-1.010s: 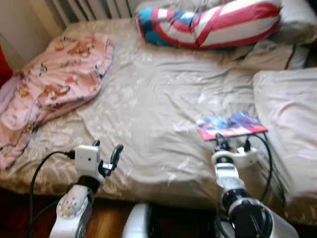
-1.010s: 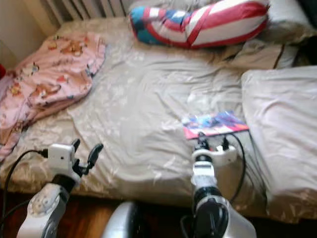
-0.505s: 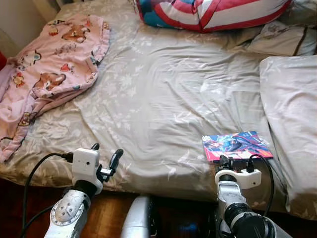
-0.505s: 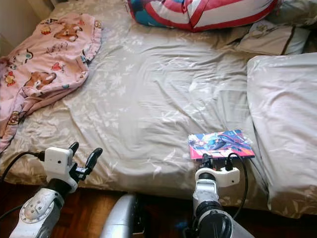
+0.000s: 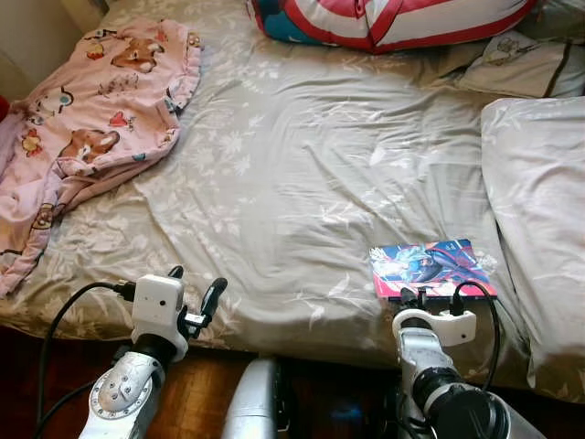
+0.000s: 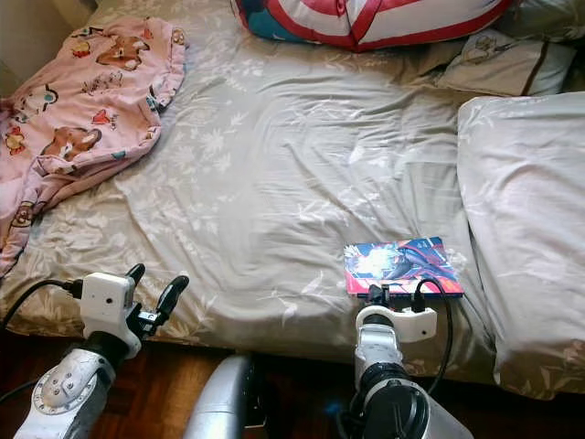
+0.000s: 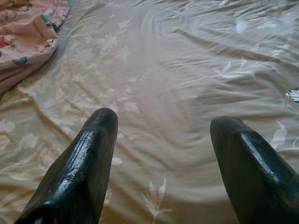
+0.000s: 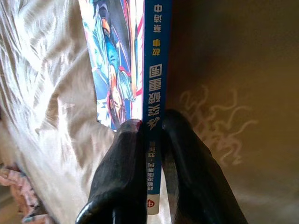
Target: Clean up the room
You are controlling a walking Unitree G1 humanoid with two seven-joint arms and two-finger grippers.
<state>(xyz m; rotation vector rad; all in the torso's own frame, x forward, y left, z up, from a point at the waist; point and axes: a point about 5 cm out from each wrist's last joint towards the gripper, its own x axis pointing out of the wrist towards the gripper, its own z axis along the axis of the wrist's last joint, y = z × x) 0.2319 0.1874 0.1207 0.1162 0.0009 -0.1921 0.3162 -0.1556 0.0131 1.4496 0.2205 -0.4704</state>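
Glossy flat book (image 5: pixel 431 269) in right tool (image 8: pixel 150 135)

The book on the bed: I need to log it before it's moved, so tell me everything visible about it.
The book is a thin paperback with a glossy, colourful illustrated cover in blue, pink and white and a blue spine printed with characters. It is held closed and tilted, its spine edge up off the grey floral bedsheet near the bed's front edge, beside a pale pillow. The right gripper is clamped on its spine edge.

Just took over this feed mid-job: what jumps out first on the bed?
The colourful book near the bed's front edge stands out, with the right gripper shut on its spine. A pink cartoon-print blanket lies crumpled at the bed's left side, and a red, white and blue striped pillow lies at the head. The left gripper hovers open above the sheet.
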